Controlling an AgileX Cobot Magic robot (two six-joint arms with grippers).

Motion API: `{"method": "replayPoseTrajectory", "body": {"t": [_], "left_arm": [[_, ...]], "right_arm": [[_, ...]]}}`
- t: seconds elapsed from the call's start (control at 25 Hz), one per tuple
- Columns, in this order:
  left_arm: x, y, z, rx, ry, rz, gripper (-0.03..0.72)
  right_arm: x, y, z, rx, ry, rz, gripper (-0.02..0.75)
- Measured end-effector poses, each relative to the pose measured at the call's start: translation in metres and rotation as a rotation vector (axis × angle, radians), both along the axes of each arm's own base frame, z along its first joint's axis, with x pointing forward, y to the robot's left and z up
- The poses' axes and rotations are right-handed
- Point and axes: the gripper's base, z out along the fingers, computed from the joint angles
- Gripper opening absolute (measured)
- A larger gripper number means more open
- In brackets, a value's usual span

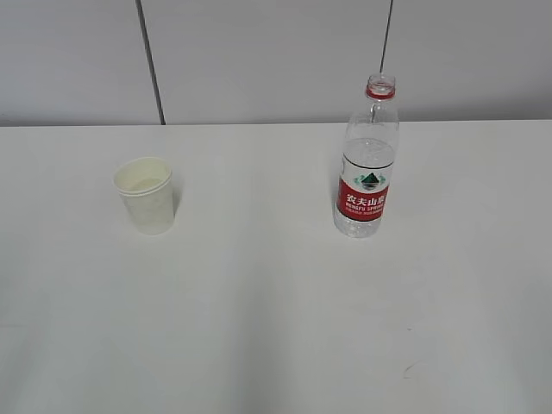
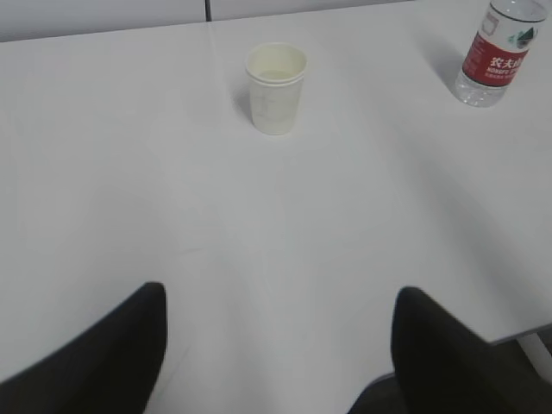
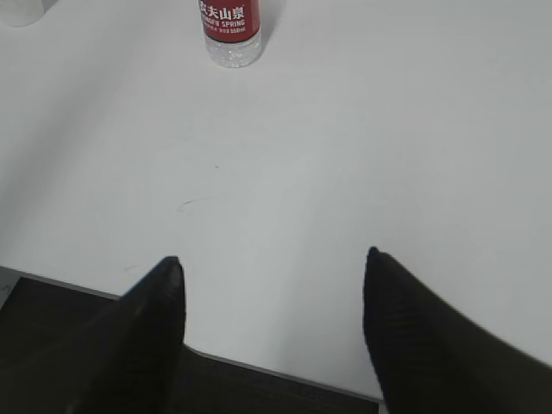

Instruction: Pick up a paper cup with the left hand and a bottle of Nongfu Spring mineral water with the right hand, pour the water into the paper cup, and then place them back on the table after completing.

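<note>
A white paper cup (image 1: 145, 195) stands upright on the white table (image 1: 276, 328) at the left; it also shows in the left wrist view (image 2: 276, 88), with pale liquid inside. A clear Nongfu Spring bottle (image 1: 367, 164) with a red label stands upright at the right, uncapped, partly filled with water. It shows in the left wrist view (image 2: 498, 53) and the right wrist view (image 3: 231, 30). My left gripper (image 2: 280, 297) is open and empty, well back from the cup. My right gripper (image 3: 272, 259) is open and empty near the table's front edge. Neither arm shows in the exterior view.
A grey panelled wall (image 1: 276, 52) runs behind the table. The table's front edge (image 3: 259, 366) lies under my right gripper, with dark floor below. A faint scuff mark (image 3: 194, 203) lies on the tabletop.
</note>
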Motion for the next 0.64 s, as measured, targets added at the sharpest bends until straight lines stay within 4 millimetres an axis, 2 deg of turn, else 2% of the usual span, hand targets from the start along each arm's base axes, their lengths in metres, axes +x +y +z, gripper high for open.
{"method": "replayPoseTrajectory", "body": {"t": [0.64], "left_arm": [[0.0, -0.0002, 0.0, -0.002, 0.0, -0.001, 0.499]], "right_arm": [[0.0, 0.0, 0.0, 0.0, 0.0, 0.0, 0.481]]}}
